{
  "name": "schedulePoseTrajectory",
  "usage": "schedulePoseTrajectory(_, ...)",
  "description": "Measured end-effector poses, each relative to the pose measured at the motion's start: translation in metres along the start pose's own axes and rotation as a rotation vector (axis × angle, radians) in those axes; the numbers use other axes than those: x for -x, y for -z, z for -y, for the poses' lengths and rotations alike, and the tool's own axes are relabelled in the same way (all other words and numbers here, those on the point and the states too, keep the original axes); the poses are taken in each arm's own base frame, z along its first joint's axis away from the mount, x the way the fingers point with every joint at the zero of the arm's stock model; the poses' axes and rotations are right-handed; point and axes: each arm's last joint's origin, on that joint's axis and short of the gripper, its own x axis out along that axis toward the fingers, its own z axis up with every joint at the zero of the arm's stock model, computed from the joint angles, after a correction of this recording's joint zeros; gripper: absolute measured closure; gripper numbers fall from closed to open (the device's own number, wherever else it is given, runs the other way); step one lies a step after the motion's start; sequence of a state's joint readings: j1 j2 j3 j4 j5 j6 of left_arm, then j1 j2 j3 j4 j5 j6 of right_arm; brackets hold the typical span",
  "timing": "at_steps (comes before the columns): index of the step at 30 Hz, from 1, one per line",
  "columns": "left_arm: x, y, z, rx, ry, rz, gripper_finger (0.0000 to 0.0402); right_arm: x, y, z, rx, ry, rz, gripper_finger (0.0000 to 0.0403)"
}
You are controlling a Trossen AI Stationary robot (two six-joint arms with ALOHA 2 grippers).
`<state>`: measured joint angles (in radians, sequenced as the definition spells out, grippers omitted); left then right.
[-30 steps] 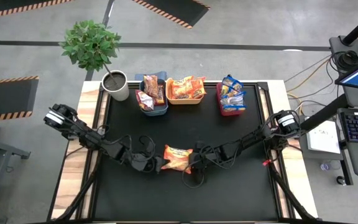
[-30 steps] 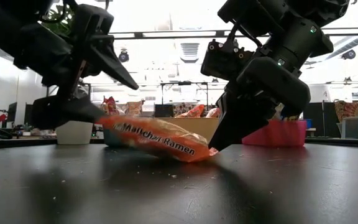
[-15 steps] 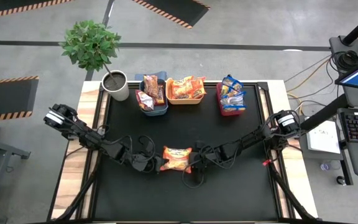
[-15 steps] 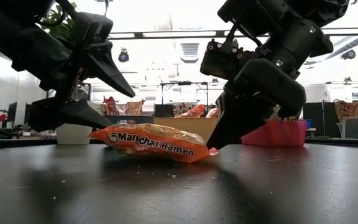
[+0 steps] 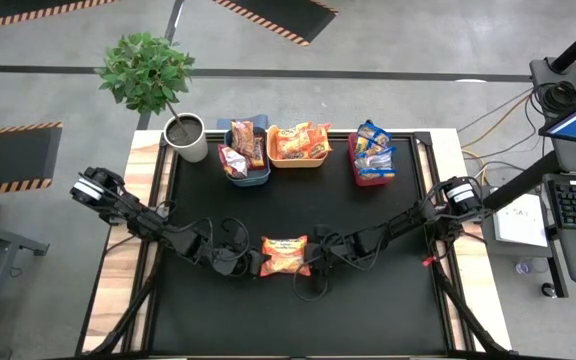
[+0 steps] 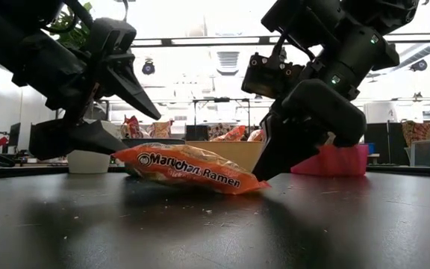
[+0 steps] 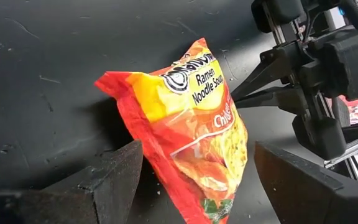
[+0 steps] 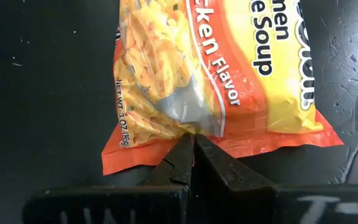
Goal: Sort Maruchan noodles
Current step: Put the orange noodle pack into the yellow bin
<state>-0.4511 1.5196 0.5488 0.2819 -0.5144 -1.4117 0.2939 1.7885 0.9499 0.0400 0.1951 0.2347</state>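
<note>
One orange Maruchan packet [image 5: 285,255] lies in the middle of the black table top, between my two grippers. My right gripper [image 5: 311,257] is at its right end and is shut on it. My left gripper [image 5: 255,262] is open at the packet's left end [image 6: 129,155], with one finger [image 7: 107,180] on each side of that end. The other packets lie in three bins at the far edge: dark red ones in the blue bin [image 5: 247,178], orange ones in the yellow bin [image 5: 298,161], blue ones in the red bin [image 5: 371,181]. My right gripper [image 8: 192,140] pinches the flat sealed seam [image 8: 143,158] at the packet's right end between its two fingertips. It comes slanting down from the table's right side. That end sits low at the table [image 6: 256,181]; the packet's left end stands a little higher. My left gripper stands around the left end; whether a finger touches it I cannot tell.
A potted plant [image 5: 185,137] stands at the far left corner beside the blue bin. Both arms reach in low over the table from its left and right sides. Bare black table top [image 5: 298,215] lies between the packet and the bins, and more toward the near edge.
The packet has turned a little on the table and now lies squarer to the edges. Its right end has stayed in my right gripper. My left gripper has stayed open at the left end.
</note>
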Motion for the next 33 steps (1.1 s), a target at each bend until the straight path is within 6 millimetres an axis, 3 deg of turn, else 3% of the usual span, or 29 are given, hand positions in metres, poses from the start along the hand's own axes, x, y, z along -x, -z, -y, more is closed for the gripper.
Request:
schedulePoseTrajectory(14,0.002,0.005,0.0,0.028,-0.001,-0.015,0.0112,0.014,-0.019,-0.002,-0.04,-0.016,0.063,0.0394)
schedulePoseTrajectory(25,0.004,0.007,0.0,0.073,0.005,0.003,0.0112,-0.015,-0.001,-0.003,-0.032,0.011,-0.011,0.0394)
schedulePoseTrajectory(33,0.004,0.005,0.004,0.1,0.038,0.053,0.0112,-0.017,0.0,-0.003,-0.029,0.015,-0.014,0.0394)
